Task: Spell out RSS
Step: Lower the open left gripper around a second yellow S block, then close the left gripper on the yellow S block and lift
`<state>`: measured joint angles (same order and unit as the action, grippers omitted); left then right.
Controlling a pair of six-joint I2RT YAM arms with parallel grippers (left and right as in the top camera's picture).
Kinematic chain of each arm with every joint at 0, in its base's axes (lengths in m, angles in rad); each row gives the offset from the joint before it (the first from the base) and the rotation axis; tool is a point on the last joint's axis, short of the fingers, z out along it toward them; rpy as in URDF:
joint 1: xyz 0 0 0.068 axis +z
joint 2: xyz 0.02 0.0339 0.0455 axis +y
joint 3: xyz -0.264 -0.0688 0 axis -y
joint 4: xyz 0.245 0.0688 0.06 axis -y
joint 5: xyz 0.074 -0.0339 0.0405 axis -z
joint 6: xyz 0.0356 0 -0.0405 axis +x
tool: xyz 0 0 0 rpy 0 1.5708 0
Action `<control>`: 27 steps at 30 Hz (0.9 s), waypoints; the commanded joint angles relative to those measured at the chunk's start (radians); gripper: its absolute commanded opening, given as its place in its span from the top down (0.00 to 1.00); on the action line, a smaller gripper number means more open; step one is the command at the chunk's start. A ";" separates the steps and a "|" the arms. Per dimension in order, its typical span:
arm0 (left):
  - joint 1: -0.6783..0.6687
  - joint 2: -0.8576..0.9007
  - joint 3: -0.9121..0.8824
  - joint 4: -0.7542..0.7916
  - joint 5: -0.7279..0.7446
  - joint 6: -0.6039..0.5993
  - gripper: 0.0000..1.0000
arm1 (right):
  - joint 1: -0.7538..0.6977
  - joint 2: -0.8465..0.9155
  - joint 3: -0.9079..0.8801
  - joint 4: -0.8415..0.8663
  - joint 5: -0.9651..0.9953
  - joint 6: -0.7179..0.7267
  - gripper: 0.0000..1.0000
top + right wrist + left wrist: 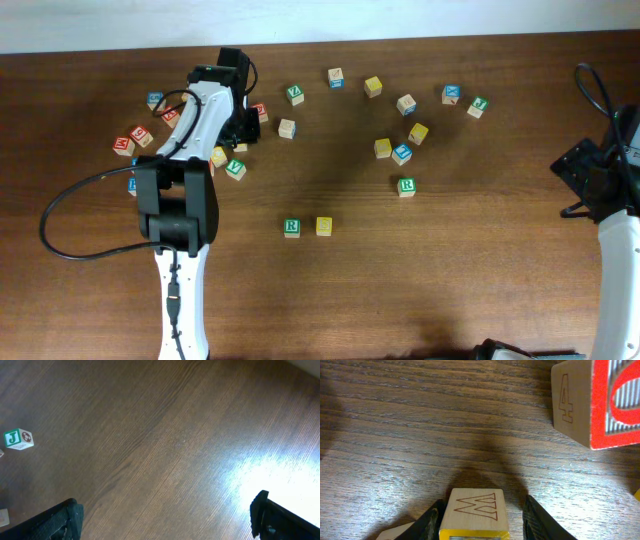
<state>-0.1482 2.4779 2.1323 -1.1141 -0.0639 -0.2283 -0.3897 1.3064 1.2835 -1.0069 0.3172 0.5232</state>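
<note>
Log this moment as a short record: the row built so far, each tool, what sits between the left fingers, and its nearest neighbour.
row so far: green R cube and yellow cube side by side, small gap between
left tool: low over the table, fingers either side of a yellow-edged cube; firm grip cannot be told
cube's visible side: engraved W; top letter not visible
neighbour: another cube, close beside one finger
right tool: open, holding nothing
spare: second green R cube, off the row

Left fingers (538, 521) partly apart, right fingers (56, 521) spread wide.
</note>
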 commanded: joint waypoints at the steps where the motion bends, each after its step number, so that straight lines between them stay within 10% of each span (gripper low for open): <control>1: 0.001 0.023 0.018 -0.004 -0.034 -0.002 0.57 | -0.004 0.003 0.013 0.000 0.009 0.000 0.02; 27: 0.001 0.022 0.072 -0.056 -0.030 -0.002 0.55 | -0.004 0.003 0.013 0.000 0.009 0.000 0.02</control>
<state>-0.1482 2.4802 2.1578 -1.1584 -0.0868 -0.2279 -0.3897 1.3064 1.2831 -1.0065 0.3172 0.5236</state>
